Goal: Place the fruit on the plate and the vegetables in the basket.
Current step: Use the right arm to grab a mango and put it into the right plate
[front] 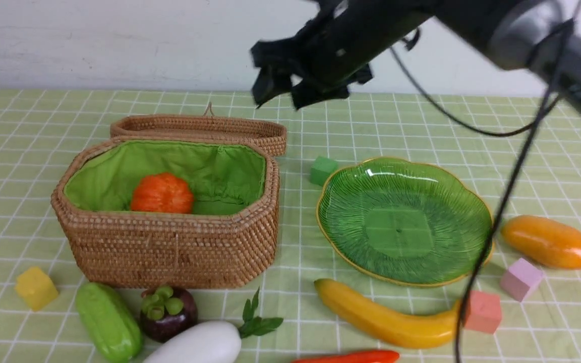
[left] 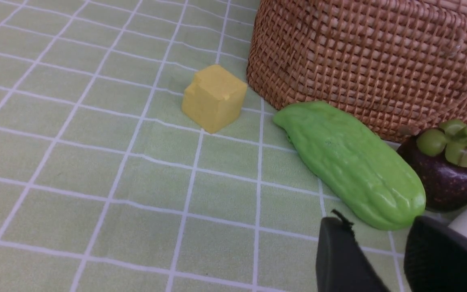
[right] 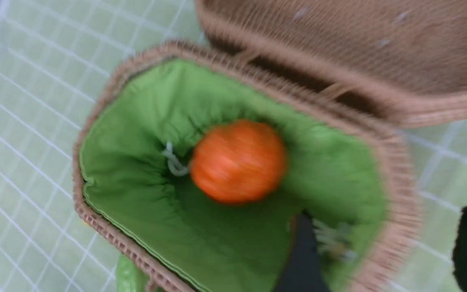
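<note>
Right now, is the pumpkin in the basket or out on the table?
In. The pumpkin sits on the green lining inside the basket, below its rim, in both the front and right wrist views.

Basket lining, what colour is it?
Bright green. The lining of the basket shows best in the right wrist view.

Plain white wall [front: 119, 40] across top strip of front view, faint grey scuffs toward upper left. Everything below: flat pale green tablecloth [front: 18, 151] with thin white grid lines, running off left, right and bottom edges. Soft even lighting, weak diffuse shadows. Same tablecloth behind everything in both wrist views.
</note>
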### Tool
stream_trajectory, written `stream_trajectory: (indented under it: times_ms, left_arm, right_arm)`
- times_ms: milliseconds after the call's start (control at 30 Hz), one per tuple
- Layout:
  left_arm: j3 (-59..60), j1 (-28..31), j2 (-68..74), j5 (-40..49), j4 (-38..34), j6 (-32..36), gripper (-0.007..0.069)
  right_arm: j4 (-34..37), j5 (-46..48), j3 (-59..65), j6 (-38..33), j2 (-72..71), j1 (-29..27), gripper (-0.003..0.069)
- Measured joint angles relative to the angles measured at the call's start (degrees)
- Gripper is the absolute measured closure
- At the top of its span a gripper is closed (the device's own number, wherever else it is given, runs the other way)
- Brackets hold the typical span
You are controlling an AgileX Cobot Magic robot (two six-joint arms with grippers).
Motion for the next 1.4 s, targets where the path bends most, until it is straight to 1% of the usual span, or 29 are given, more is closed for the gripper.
stream_trajectory:
  times_ms: [33, 100, 133, 167, 200, 233, 267, 300, 333, 400, 433, 467, 500, 567, 600, 633, 800, 833, 900, 1033, 1100, 1233, 1400]
  left_arm:
    - [0.0, 0.0, 0.0, 0.0, 0.0, 0.0, 0.0386]
    - [0.0, 0.0, 0.0, 0.0, 0.0, 0.0, 0.0386]
    - [0.0, 0.0, 0.0, 0.0, 0.0, 0.0, 0.0386]
    - [0.0, 0.0, 0.0, 0.0, 0.0, 0.0, 0.0386]
    - [0.0, 0.0, 0.0, 0.0, 0.0, 0.0, 0.0386]
    - [0.0, 0.0, 0.0, 0.0, 0.0, 0.0, 0.0386]
    - [0.0, 0.0, 0.0, 0.0, 0.0, 0.0, 0.0386]
    - [0.0, 0.0, 0.0, 0.0, 0.0, 0.0, 0.0386]
    - [0.0, 0.0, 0.0, 0.0, 0.0, 0.0, 0.0386]
    - [0.0, 0.0, 0.0, 0.0, 0.0, 0.0, 0.0386]
    - [0.0, 0.0, 0.0, 0.0, 0.0, 0.0, 0.0386]
    - [0.0, 0.0, 0.0, 0.0, 0.0, 0.0, 0.0386]
    - [0.0, 0.0, 0.0, 0.0, 0.0, 0.0, 0.0386]
    - [0.0, 0.0, 0.0, 0.0, 0.0, 0.0, 0.0386]
    - [0.0, 0.0, 0.0, 0.0, 0.0, 0.0, 0.0386]
    - [0.0, 0.0, 0.0, 0.0, 0.0, 0.0, 0.0386]
    - [0.0, 0.0, 0.0, 0.0, 0.0, 0.0, 0.0386]
    - [0.0, 0.0, 0.0, 0.0, 0.0, 0.0, 0.0386]
    - [0.0, 0.0, 0.0, 0.0, 0.0, 0.0, 0.0386]
    - [0.0, 0.0, 0.0, 0.0, 0.0, 0.0, 0.0386]
    - [0.0, 0.0, 0.0, 0.0, 0.0, 0.0, 0.0386]
    - [0.0, 0.0, 0.0, 0.0, 0.0, 0.0, 0.0386]
    - [0.0, 0.0, 0.0, 0.0, 0.0, 0.0, 0.0386]
  right_arm:
    - [0.8, -0.1, 4.5, -2.9, -4.9, -3.4, 0.013]
    - [1.3, -0.4, 13.6, -9.6, -14.0, -9.9, 0.0112]
    - [1.3, -0.5, 16.9, -11.9, -17.1, -12.1, 0.011]
    - [1.3, -0.5, 17.7, -12.5, -17.9, -12.7, 0.0109]
    - [1.2, -0.8, 24.3, -17.0, -22.9, -17.1, 0.0107]
    - [0.7, -1.1, 27.5, -18.9, -26.1, -19.3, 0.0106]
    - [-0.5, -1.8, 31.9, -20.8, -29.3, -22.4, 0.0104]
    - [-0.8, -1.8, 32.6, -21.0, -29.8, -22.9, 0.0104]
    - [-3.7, -2.4, 38.3, -22.2, -32.5, -26.8, 0.0103]
    - [-9.1, -2.8, 43.5, -22.9, -33.6, -29.6, 0.0103]
    - [-9.7, -2.9, 44.0, -23.0, -33.6, -29.7, 0.0103]
    - [-11.9, -3.3, 45.8, -23.8, -33.4, -30.2, 0.0103]
    - [-15.9, -3.9, 49.1, -26.2, -32.4, -30.4, 0.0102]
    - [-20.5, -5.2, 51.9, -30.7, -30.1, -30.1, 0.0102]
    - [-21.3, -5.6, 52.5, -32.1, -29.3, -30.1, 0.0102]
    - [-22.6, -6.9, 53.2, -34.9, -27.7, -29.9, 0.0102]
    - [-23.8, -12.0, 53.5, -40.5, -22.3, -29.5, 0.0102]
    - [-23.8, -13.7, 53.5, -43.1, -20.1, -29.5, 0.0102]
    - [-23.7, -15.5, 53.5, -45.9, -18.1, -29.5, 0.0102]
    - [-22.6, -17.8, 53.5, -47.5, -14.6, -29.5, 0.0098]
    - [-22.7, -19.8, 53.5, -47.8, -10.9, -29.6, 0.0084]
    - [-22.5, -20.2, 52.8, -47.8, -8.9, -30.0, 0.007]
    - [-22.3, -19.6, 52.4, -47.8, -8.7, -30.3, 0.0085]
